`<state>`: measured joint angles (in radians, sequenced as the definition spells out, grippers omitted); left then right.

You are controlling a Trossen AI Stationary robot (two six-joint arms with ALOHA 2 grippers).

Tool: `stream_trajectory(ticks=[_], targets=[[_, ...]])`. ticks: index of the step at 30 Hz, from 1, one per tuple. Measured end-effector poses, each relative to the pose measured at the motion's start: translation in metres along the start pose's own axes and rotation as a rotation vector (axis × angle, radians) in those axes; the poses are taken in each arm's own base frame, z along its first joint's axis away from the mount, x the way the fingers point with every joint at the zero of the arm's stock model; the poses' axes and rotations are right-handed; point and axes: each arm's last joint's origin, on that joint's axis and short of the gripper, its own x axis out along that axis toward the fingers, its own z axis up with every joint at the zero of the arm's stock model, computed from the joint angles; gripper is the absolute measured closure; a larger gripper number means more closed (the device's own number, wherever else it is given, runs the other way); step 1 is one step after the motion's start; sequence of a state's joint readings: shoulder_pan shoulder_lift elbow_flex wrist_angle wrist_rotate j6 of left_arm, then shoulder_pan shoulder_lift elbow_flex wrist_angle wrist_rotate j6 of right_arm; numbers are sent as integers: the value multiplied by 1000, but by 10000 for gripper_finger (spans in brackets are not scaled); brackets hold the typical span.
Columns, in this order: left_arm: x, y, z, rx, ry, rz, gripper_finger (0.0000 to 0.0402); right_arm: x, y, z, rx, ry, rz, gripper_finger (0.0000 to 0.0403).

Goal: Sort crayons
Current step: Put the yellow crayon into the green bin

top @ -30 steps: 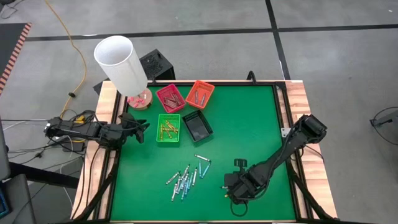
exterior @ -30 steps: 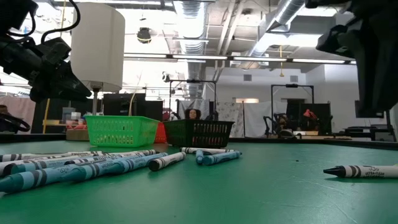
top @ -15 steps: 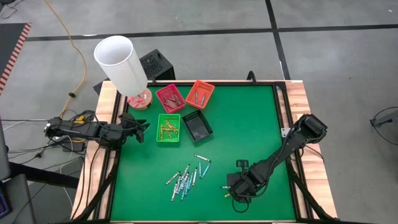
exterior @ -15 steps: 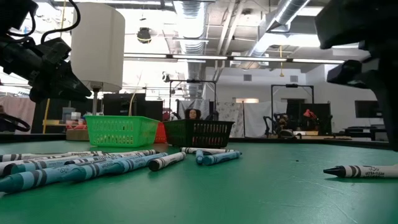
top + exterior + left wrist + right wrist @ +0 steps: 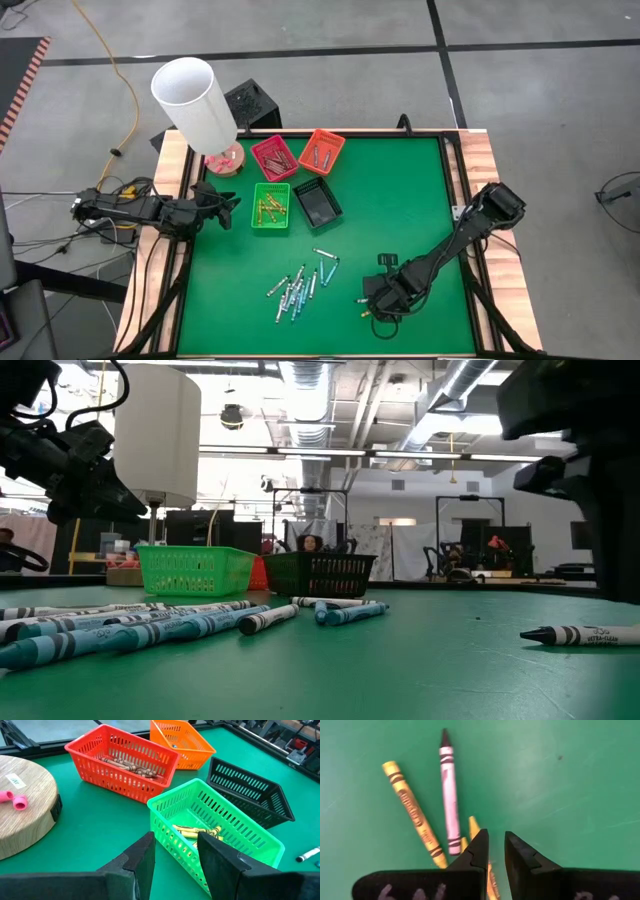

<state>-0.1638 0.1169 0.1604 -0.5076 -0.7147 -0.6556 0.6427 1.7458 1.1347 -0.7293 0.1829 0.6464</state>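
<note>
Yellow crayons (image 5: 415, 815) are seen just beyond the right gripper (image 5: 495, 847), whose fingers are narrowly parted and hold nothing. Beside the green tray (image 5: 220, 835), the left gripper (image 5: 175, 852) is held spread and empty.

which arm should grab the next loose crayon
Probably the right. The right gripper hangs low over loose crayons near the mat's front, jaws slightly apart. The left gripper waits at the mat's left edge beside the green tray.

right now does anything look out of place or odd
The black tray looks empty and sits askew beside the green tray. Many crayons lie loose on the mat, a few under the right gripper.
</note>
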Motion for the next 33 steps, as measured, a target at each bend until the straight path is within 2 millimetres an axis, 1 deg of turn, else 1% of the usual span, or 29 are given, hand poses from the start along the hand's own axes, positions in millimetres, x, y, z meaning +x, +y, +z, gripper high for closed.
stream_trajectory(ticks=[4,15,20,33], targets=[[0,0,0,0,0,0,265,1,-3,2,7,-2,-5,346],[0,0,0,0,-4,5,265,0,-1,2,-28,-12,6,345],[0,0,0,0,-4,5,265,0,1,4,-41,-31,21,345],[0,0,0,1,-4,7,265,-1,9,-1,-88,-37,33,345]])
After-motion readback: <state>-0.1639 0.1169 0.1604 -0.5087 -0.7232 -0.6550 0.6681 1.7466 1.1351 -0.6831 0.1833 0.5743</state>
